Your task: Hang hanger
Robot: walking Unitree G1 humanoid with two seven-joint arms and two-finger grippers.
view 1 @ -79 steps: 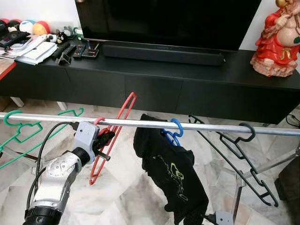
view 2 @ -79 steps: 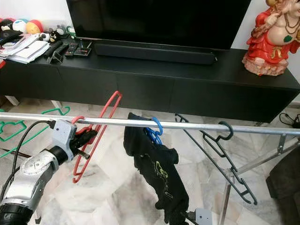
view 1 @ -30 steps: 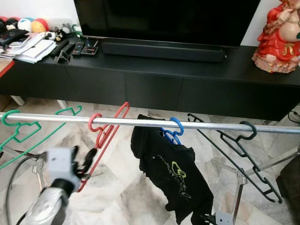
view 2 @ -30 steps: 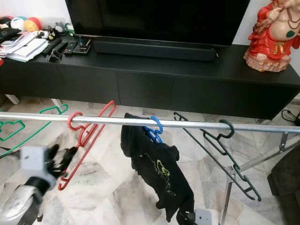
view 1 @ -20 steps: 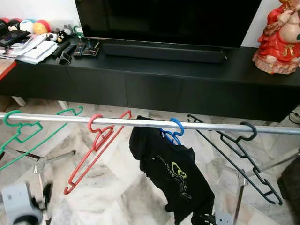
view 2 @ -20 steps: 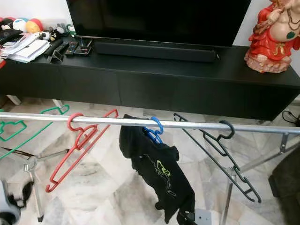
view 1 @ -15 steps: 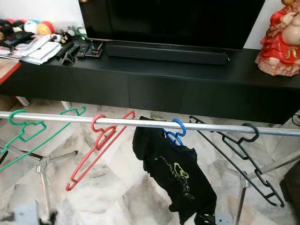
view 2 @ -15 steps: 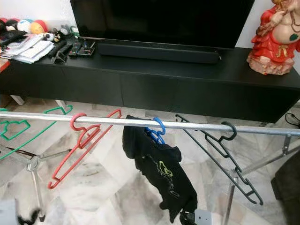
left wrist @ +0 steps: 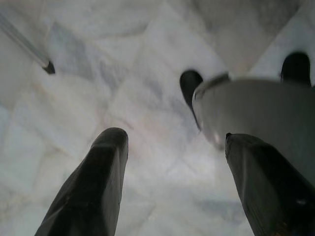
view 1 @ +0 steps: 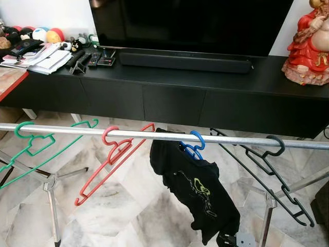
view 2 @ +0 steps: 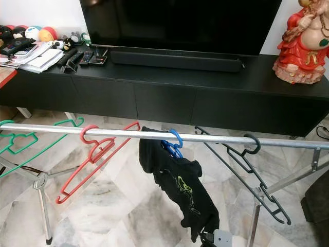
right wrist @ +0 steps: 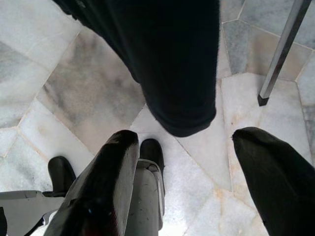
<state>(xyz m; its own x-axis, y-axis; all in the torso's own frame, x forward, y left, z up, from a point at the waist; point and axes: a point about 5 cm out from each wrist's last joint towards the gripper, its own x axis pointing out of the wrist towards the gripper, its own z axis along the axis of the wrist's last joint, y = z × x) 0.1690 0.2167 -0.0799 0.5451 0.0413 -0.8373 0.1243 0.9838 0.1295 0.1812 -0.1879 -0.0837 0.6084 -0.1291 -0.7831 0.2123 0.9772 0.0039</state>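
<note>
A red hanger (view 1: 110, 157) hangs by its hook on the silver rail (view 1: 67, 129), tilted, with nothing holding it. On the same rail hang a green hanger (view 1: 32, 145) at the left, a blue hanger (view 1: 193, 146) carrying a black shirt (view 1: 198, 193), and a black hanger (view 1: 272, 167) at the right. My left gripper (left wrist: 177, 140) is open over the marble floor, low down. My right gripper (right wrist: 187, 135) is open too, just under the hem of the black shirt (right wrist: 162, 59).
Behind the rail stands a long black TV cabinet (view 1: 169, 98) with a TV (view 1: 185, 23), a soundbar (view 1: 185, 60), remotes and papers (view 1: 46, 55) and a red statue (view 1: 308, 43). Rack legs (view 1: 51, 206) stand on the marble floor.
My left gripper has let go of the red hanger and dropped out of the eye views. The hanger now hangs free on the rail. The camera has shifted slightly.
</note>
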